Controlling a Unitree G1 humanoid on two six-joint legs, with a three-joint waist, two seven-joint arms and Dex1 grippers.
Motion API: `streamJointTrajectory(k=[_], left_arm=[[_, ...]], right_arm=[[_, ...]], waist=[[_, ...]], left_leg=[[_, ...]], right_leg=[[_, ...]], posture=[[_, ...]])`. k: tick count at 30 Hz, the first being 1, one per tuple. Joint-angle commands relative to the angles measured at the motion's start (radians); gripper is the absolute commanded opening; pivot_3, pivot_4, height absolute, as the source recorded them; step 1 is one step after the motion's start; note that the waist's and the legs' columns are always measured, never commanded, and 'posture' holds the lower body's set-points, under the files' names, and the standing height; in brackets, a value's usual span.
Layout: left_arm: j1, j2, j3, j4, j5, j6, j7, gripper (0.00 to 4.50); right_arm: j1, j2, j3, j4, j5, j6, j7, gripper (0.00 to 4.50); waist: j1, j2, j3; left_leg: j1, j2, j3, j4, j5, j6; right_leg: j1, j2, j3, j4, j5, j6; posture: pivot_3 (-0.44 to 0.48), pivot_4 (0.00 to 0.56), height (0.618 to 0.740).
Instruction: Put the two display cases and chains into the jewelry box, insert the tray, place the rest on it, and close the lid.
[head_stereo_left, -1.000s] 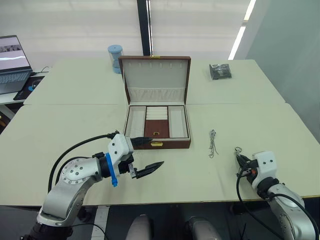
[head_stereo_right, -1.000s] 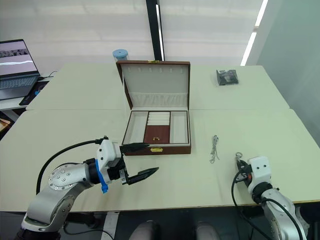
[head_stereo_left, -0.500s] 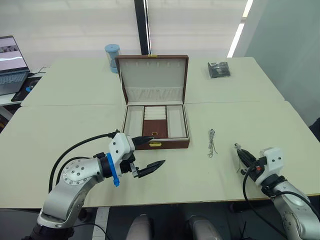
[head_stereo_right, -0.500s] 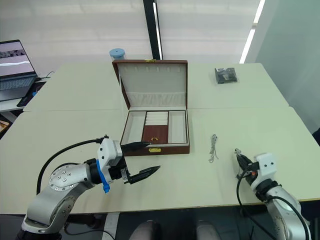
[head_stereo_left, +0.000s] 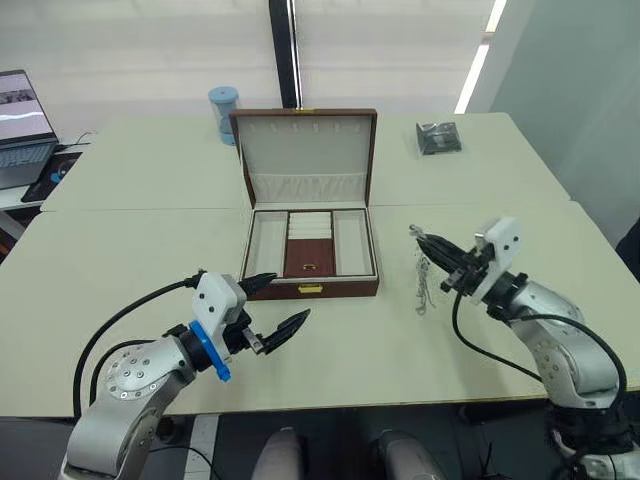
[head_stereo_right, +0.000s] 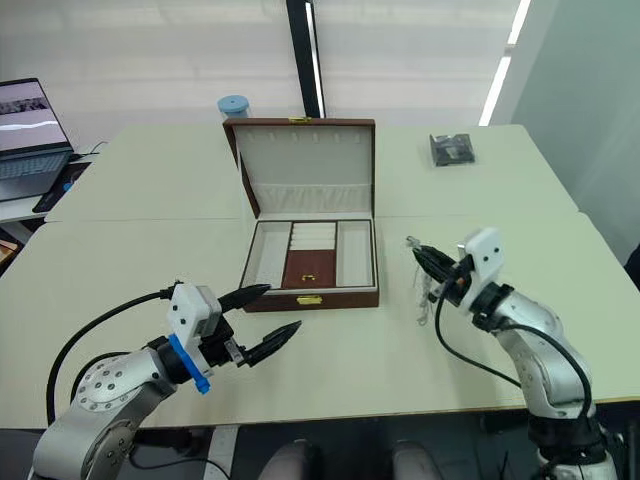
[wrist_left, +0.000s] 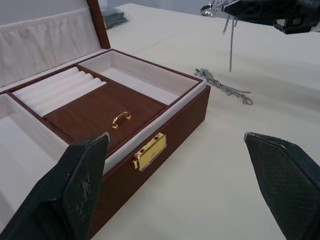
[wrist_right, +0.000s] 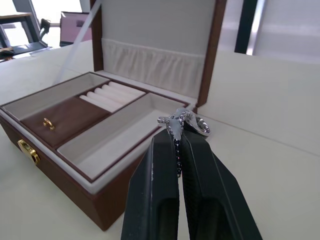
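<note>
The tray (head_stereo_left: 312, 243) sits in the box (head_stereo_left: 311, 247), lid (head_stereo_left: 304, 158) standing open, so by the look of it the early steps are done and we're onto the loose pieces. The right gripper (wrist_right: 176, 131) has its fingers pinched tight on a chain (wrist_left: 230, 41), carried in the air just off the box's right side, the clasp end poking out at the fingertips and the rest dangling below. A second, longer chain (head_stereo_left: 424, 283) lies on the table (head_stereo_left: 120, 250) right underneath, untouched. The left gripper (head_stereo_left: 276, 305) hangs near the box's front left corner, fingers spread wide, nothing in it. Far back on the right there's a dark packet (head_stereo_left: 438, 138) waiting, well apart from the box. The tray's cream side compartments look bare from here. So what's left, I'd judge: drop this chain onto the tray, fetch the other chain and the packet, then shut the lid.
</note>
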Motion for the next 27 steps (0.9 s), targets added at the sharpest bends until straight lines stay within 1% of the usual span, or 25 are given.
streamJointTrajectory(k=[1, 5, 11, 18, 23, 27], left_arm=[[0.063, -0.027, 0.054, -0.082, 0.0, 0.0, 0.072, 4.5], [0.161, -0.079, 0.095, -0.151, 0.011, -0.008, 0.154, 4.5], [0.268, -0.151, 0.111, -0.225, 0.044, -0.03, 0.242, 4.5], [0.398, -0.228, 0.125, -0.297, 0.075, -0.068, 0.306, 4.5], [0.441, -0.269, 0.092, -0.318, 0.109, -0.09, 0.343, 4.5], [0.45, -0.283, 0.083, -0.325, 0.125, -0.098, 0.356, 4.5]], right_arm=[[-0.13, 0.039, 0.073, 0.054, -0.004, 0.032, 0.018, 0.01], [-0.295, 0.136, 0.155, 0.176, -0.019, 0.046, 0.027, 0.01], [-0.461, 0.272, 0.225, 0.385, -0.081, 0.006, 0.03, 0.01], [-0.547, 0.369, 0.253, 0.544, -0.124, -0.042, 0.066, 0.01], [-0.592, 0.416, 0.256, 0.628, -0.154, -0.074, 0.079, 0.01], [-0.631, 0.454, 0.249, 0.692, -0.169, -0.1, 0.082, 0.01]], waist=[[0.0, 0.0, 0.0], [-0.002, 0.0, 0.0], [0.003, 0.0, 0.0], [-0.001, 0.0, 0.001], [-0.001, 0.0, 0.001], [-0.001, 0.001, 0.001]], left_leg=[[0.0, 0.0, 0.0, 0.0, 0.0, 0.0], [-0.001, 0.0, 0.0, 0.0, 0.0, 0.0], [-0.002, 0.0, 0.0, 0.0, 0.0, 0.0], [-0.002, 0.0, 0.0, -0.001, 0.0, 0.0], [-0.002, 0.0, 0.001, -0.001, 0.0, 0.0], [-0.003, 0.001, 0.001, -0.001, 0.0, 0.0]], right_leg=[[-0.001, 0.0, 0.0, 0.0, 0.0, 0.0], [-0.002, 0.0, 0.001, 0.0, 0.0, 0.0], [-0.003, -0.001, 0.0, 0.0, 0.0, 0.0], [-0.003, -0.001, 0.0, 0.0, 0.0, 0.0], [-0.005, -0.001, 0.0, 0.001, 0.0, 0.0], [-0.006, -0.001, 0.0, 0.001, 0.0, 0.0]], posture=[[0.0, 0.15, 0.74], [0.0, 0.15, 0.74], [0.0, 0.15, 0.74], [0.0, 0.15, 0.74], [0.0, 0.15, 0.74], [0.0, 0.15, 0.74]])
